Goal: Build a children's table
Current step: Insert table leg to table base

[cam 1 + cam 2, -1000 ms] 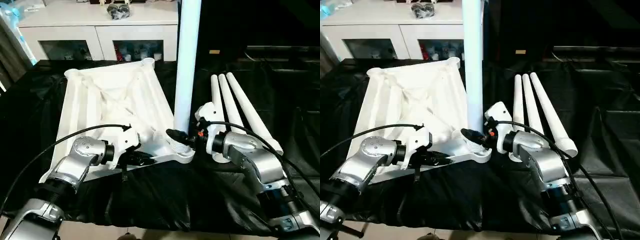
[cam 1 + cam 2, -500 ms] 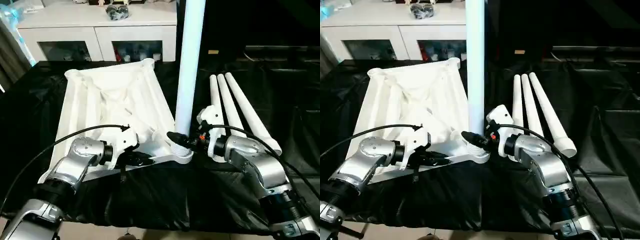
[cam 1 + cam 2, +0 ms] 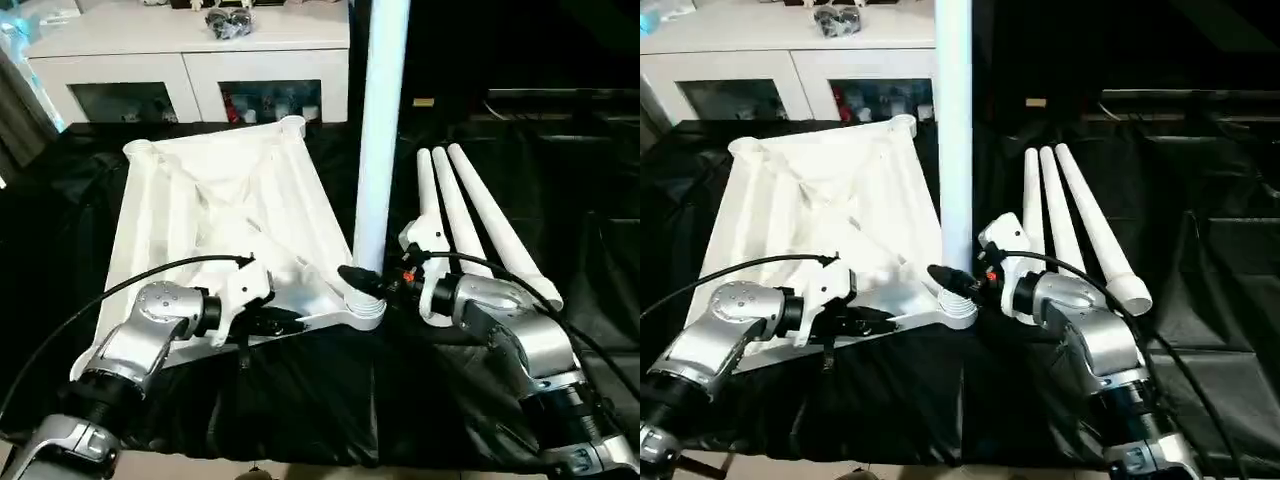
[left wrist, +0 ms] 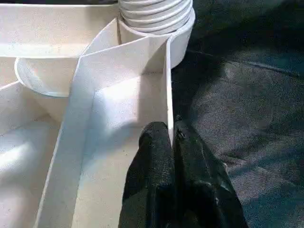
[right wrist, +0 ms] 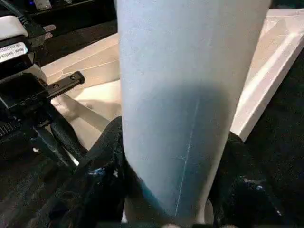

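On the black-draped work surface [image 3: 300, 400] lies the tabletop [image 3: 215, 215], underside up, ribs showing — biggest thing in play. Behind it stands a white cabinet [image 3: 190, 60] with glass doors, not part of the job.

At the near right corner 1 leg [image 3: 380, 130] stands upright, its plain foot at the ribbed stub. The right gripper [image 3: 362, 282] has its 2 black fingers closed around that leg just above the stub; the wrist view shows the tube clasped between dark pads on either side.

Over to the right, 3 spare legs [image 3: 465, 215] lie side by side on the cloth, fanned slightly apart, well clear of the tabletop.

The left gripper [image 4: 172, 142] is pinched tight on the thin near rim [image 4: 167, 85] of the tabletop, 1 finger each side of the wall, just beside the busy stub.

Judgement on the step — seating this leg. It wants the tube kept plumb, pressure straight down its axis, and the left pinch firm so the top cannot slide or tip. Any lean and the leg may bind.
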You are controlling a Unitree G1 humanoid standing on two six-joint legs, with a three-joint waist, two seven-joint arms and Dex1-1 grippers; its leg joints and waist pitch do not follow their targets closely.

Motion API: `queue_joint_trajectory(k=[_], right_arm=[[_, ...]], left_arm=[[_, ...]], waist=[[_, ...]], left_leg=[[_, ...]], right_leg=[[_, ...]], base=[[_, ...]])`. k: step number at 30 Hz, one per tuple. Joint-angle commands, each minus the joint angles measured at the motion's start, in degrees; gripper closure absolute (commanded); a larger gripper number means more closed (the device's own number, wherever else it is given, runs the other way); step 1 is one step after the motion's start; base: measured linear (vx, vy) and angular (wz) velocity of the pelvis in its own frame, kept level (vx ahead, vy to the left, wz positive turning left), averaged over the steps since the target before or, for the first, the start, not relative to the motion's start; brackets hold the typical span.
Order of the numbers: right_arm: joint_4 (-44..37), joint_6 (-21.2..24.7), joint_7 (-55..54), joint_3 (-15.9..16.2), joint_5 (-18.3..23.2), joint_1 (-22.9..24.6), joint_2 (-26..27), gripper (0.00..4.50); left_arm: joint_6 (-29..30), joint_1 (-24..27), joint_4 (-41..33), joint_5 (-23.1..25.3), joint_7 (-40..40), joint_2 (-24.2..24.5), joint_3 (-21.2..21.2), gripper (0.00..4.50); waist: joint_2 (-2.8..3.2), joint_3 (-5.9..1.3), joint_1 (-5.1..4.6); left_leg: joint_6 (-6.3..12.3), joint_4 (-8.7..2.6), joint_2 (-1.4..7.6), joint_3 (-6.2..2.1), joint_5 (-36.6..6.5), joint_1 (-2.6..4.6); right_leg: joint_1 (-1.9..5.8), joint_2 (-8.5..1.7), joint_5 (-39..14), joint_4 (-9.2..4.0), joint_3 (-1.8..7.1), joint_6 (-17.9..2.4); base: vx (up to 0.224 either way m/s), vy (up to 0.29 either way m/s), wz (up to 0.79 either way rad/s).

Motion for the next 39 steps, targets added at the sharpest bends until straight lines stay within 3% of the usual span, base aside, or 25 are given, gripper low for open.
queue_joint_trajectory(k=[1, 5, 10, 12, 15, 17, 18, 19, 24, 31, 33, 36, 37, 38, 39], right_arm=[[1.79, 0.75, 0.02, -0.61, 0.75, 0.2, 0.47, 2.62], [2.73, 0.54, 0.16, -1.82, 1.69, 1.43, 0.82, 2.62], [4.27, -1.39, -0.49, -5.01, 3.65, 4.08, 1.94, 2.62], [4.64, -2.47, -0.65, -5.67, 4.04, 4.96, 2.25, 2.62], [5.14, -3.52, -0.92, -6.67, 4.72, 5.86, 2.86, 2.62], [5.92, -5.65, -1.69, -8.09, 5.2, 7.13, 4.03, 2.62], [6.15, -6.95, -2.16, -8.19, 4.86, 7.73, 4.4, 2.62], [6.34, -8.07, -2.52, -8.07, 4.47, 8.21, 4.72, 2.62], [6.7, -11.52, -3.47, -7.41, 3.56, 10.31, 6.26, 2.63], [4.92, -14.58, -4.48, -2.67, -2.38, 11.4, 5.07, 2.63], [4.76, -14.88, -4.34, -1.45, -3.65, 11.03, 4.22, 2.63], [4.54, -15.23, -3.64, -0.19, -4.89, 10.61, 3.18, 2.63], [4.55, -15.36, -3.6, -0.1, -5.0, 10.6, 3.12, 2.63], [4.56, -15.37, -3.39, 0.02, -5.04, 10.49, 3.02, 2.63], [4.54, -15.34, -3.24, 0.06, -5.12, 10.42, 3.0, 2.63]], left_arm=[[-0.47, -0.25, -1.85, -1.72, -1.04, -0.33, 1.04, 4.5], [-0.04, -0.47, -1.89, -1.21, -0.71, -0.21, 0.93, 4.5], [0.31, -0.97, -1.3, 1.26, 0.44, 0.55, -0.13, 4.5], [0.12, -1.21, -0.83, 1.69, 1.1, 0.46, -0.11, 4.5], [0.02, -1.47, -0.36, 1.95, 1.51, 0.36, -0.1, 4.5], [-0.02, -1.73, 0.05, 2.18, 1.95, 0.13, -0.06, 4.5], [-0.11, -1.79, 0.23, 2.33, 2.32, 0.02, -0.03, 4.5], [-0.19, -1.91, 0.48, 2.4, 2.59, -0.09, 0.02, 4.5], [-0.34, -2.27, 1.2, 2.83, 3.75, -0.71, 0.22, 4.5], [-1.27, -2.4, 1.82, 3.6, 3.87, -0.96, -0.2, 4.5], [-1.52, -2.37, 1.83, 3.86, 3.73, -0.94, -0.38, 4.5], [-1.6, -2.42, 1.93, 3.99, 3.86, -1.14, -0.4, 4.5], [-1.62, -2.45, 1.98, 4.05, 3.9, -1.22, -0.37, 4.5], [-1.68, -2.48, 2.07, 4.12, 4.0, -1.32, -0.35, 4.5], [-1.78, -2.5, 2.18, 4.17, 4.06, -1.39, -0.32, 4.5]], waist=[[-0.05, -3.5, 0.0], [0.13, -3.51, 0.01], [0.53, -3.68, -0.01], [0.8, -3.58, -0.06], [0.65, -3.45, -0.05], [0.95, -3.37, -0.01], [0.72, -3.34, -0.05], [1.08, -3.35, 0.0], [1.0, -3.0, -0.21], [1.48, -2.73, -0.42], [1.3, -2.59, -0.55], [0.82, -2.7, -0.61], [1.1, -2.62, -0.59], [0.62, -2.64, -0.68], [0.65, -2.61, -0.66]], left_leg=[[1.45, -4.41, 1.88, -0.22, -9.96, -0.07], [1.12, -4.46, 1.87, -0.28, -10.57, -0.08], [1.29, -4.43, 1.97, -0.34, -10.54, -0.05], [1.06, -4.54, 1.92, -0.35, -11.93, 0.01], [0.94, -4.63, 1.9, -0.35, -12.95, 0.03], [0.81, -4.64, 1.85, -0.31, -14.14, 0.12], [0.77, -4.77, 1.84, -0.38, -14.44, 0.04], [0.67, -4.78, 1.86, -0.46, -14.45, 0.1], [0.63, -5.07, 1.85, -0.52, -16.74, 0.23], [0.19, -5.39, 1.86, -0.72, -19.13, 0.42], [0.15, -5.45, 1.79, -0.77, -20.61, 0.74], [0.5, -5.52, 1.86, -0.75, -19.6, 0.58], [0.62, -5.55, 1.9, -0.78, -19.55, 0.53], [0.76, -5.54, 1.89, -0.71, -19.52, 0.49], [0.86, -5.55, 1.88, -0.69, -19.43, 0.52]], right_leg=[[3.13, -3.45, -13.91, -4.31, 3.03, -10.73], [3.17, -3.43, -14.63, -4.46, 3.0, -10.36], [3.16, -3.37, -11.4, -4.2, 2.97, -11.43], [3.2, -3.4, -13.05, -4.4, 2.89, -11.22], [3.16, -3.44, -14.81, -4.67, 2.93, -10.76], [2.92, -3.53, -17.12, -5.01, 2.93, -10.15], [3.03, -3.53, -18.11, -5.11, 2.86, -9.74], [2.98, -3.54, -18.37, -5.06, 2.84, -9.62], [2.74, -3.48, -22.62, -5.59, 2.82, -8.42], [2.6, -3.45, -25.13, -5.92, 2.78, -7.33], [2.51, -3.57, -28.5, -6.33, 2.79, -6.47], [2.56, -3.58, -28.0, -6.39, 2.91, -6.23], [2.49, -3.61, -28.03, -6.33, 2.92, -6.36], [2.51, -3.58, -28.13, -6.46, 2.92, -6.27], [2.44, -3.6, -28.41, -6.43, 2.96, -6.27]], base=[[0.0, 0.0, 0.0], [0.0, 0.0, 0.0], [0.0, 0.0, 0.0], [0.0, 0.0, 0.0], [0.0, 0.0, 0.0], [0.0, 0.0, 0.0], [0.0, 0.0, 0.0], [0.0, 0.0, 0.0], [0.0, 0.0, 0.0], [0.0, 0.0, 0.0], [0.0, 0.0, 0.0], [0.0, 0.0, 0.0], [0.0, 0.0, 0.0], [0.0, 0.0, 0.0], [0.0, 0.0, 0.0]])
